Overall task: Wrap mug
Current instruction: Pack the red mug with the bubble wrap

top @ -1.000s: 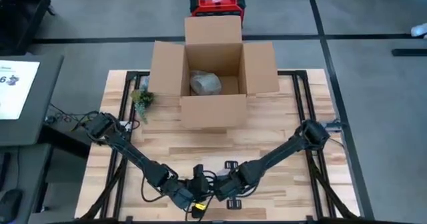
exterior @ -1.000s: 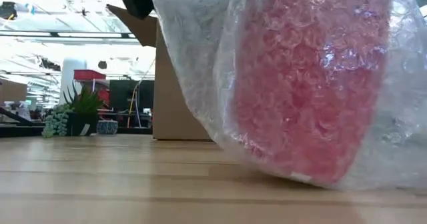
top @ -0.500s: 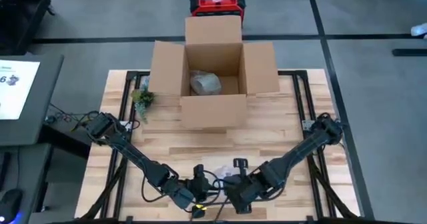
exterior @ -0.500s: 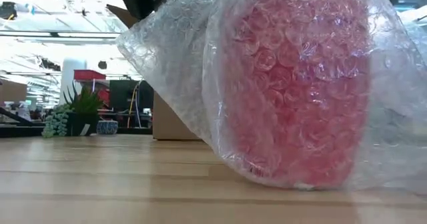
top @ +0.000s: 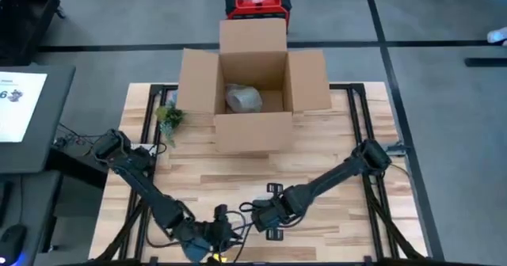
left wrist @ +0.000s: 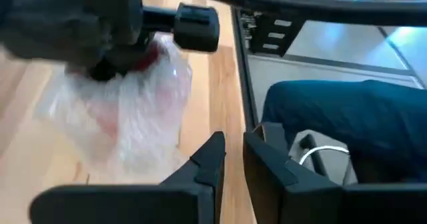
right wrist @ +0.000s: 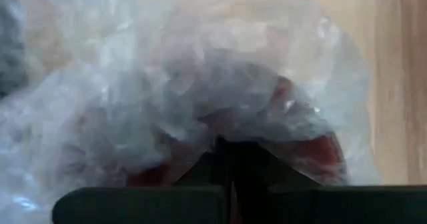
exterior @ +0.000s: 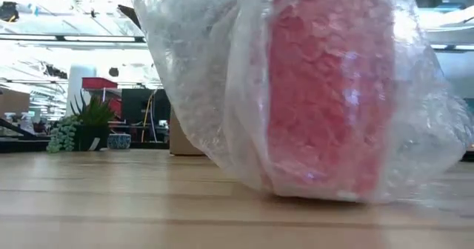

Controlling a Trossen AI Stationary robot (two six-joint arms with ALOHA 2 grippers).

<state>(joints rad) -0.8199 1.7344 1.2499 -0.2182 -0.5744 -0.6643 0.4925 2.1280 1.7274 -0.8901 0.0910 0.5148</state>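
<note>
Now the red mug wrapped in clear bubble wrap (exterior: 326,93) sits on the wooden counter (exterior: 111,204), near its front edge, clamped in the right hand (top: 265,216). Just beside it, the left hand (left wrist: 233,159) is nearly closed, holding nothing

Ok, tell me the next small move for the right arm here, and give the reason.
Probably press the loose bubble wrap down against the red mug. The right gripper is shut on the wrap at the mug, which sits on the table near its front edge, yet a flap of wrap stands away on one side. The left gripper is shut and off the bundle.
</note>
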